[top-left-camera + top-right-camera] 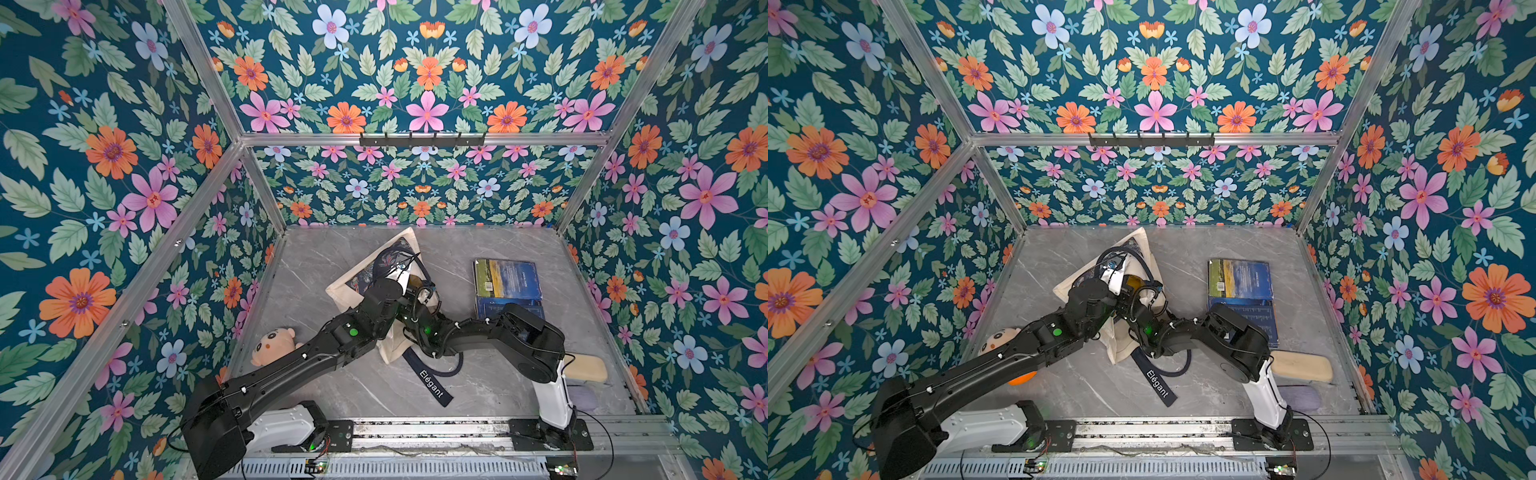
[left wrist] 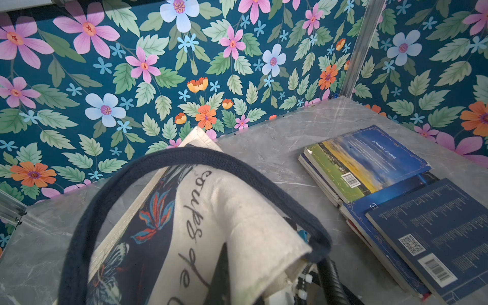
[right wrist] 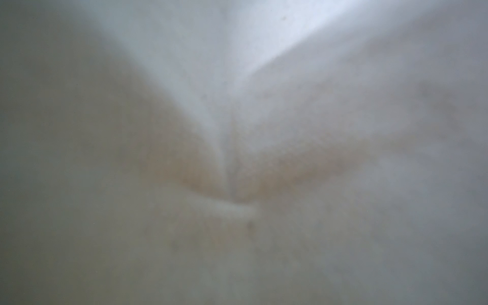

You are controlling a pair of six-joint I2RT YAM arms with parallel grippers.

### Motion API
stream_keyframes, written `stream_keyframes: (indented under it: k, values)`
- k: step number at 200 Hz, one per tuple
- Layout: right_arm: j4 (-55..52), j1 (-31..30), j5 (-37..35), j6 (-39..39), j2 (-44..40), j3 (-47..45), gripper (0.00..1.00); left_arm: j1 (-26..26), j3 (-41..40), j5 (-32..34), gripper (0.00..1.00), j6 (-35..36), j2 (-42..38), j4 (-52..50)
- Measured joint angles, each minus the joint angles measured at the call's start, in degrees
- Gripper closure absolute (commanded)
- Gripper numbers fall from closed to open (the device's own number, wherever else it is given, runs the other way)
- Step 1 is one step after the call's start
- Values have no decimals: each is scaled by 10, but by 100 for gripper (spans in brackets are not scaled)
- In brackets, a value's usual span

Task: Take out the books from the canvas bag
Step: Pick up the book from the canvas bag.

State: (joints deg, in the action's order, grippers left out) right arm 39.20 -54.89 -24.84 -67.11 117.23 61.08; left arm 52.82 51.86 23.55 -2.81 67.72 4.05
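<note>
The cream canvas bag [image 3: 237, 126], a boxy tote with navy strap handles, is so close to the right wrist camera that only a blurred fold of pale cloth shows there. In both top views the canvas bag [image 1: 341, 291] lies slumped on the grey marble-patterned table [image 1: 478, 245], near the middle and toward the far wall, with its dark blue picture print facing up. A loose navy strap [image 1: 430, 383] reading Élégant trails from it toward the robot's base.

The left gripper [image 1: 405, 266] is fully closed on the bag's cloth near its mouth and holds that edge raised. In the left wrist view the script lettering drapes below a looping navy handle [image 2: 184, 153]. The right arm [image 1: 478, 332] bends in from the right, and its wrist enters the bag's mouth. The right gripper is buried in the cloth, so I cannot tell how wide it stands or whether it has hold of anything.

Several thin paperback books [image 1: 507, 286] lie on the table to the right of the bag, apart from it. A landscape-painted book [image 2: 369, 163] titled Animal Farm tops one pile. The dark blue books [image 2: 433, 232], with barcodes, overlap its near edge and sit partly under the right arm. Whether any book is inside the bag cannot be seen.

A peach plush doll [image 1: 274, 341] lies beside the left arm [image 1: 291, 370]. A beige oblong pad [image 1: 586, 368] lies by the right arm's base.
</note>
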Motion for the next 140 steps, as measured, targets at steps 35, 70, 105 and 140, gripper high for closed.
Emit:
stream_keyframes:
  k: [35, 70, 105, 140]
  values:
    - [10, 0, 30, 3, -25, -31, 95, 1, 0, 1, 100, -1, 0, 2]
    - [24, 0, 51, 18, -61, -71, 100, 1, 4, 3, 100, -1, 11, 6]
    - [30, 0, 71, 38, -98, -108, 100, 1, 12, 12, 100, 1, 24, 6]
    - [30, -1, 83, 61, -137, -140, 100, -1, 25, 30, 100, 3, 43, 2]
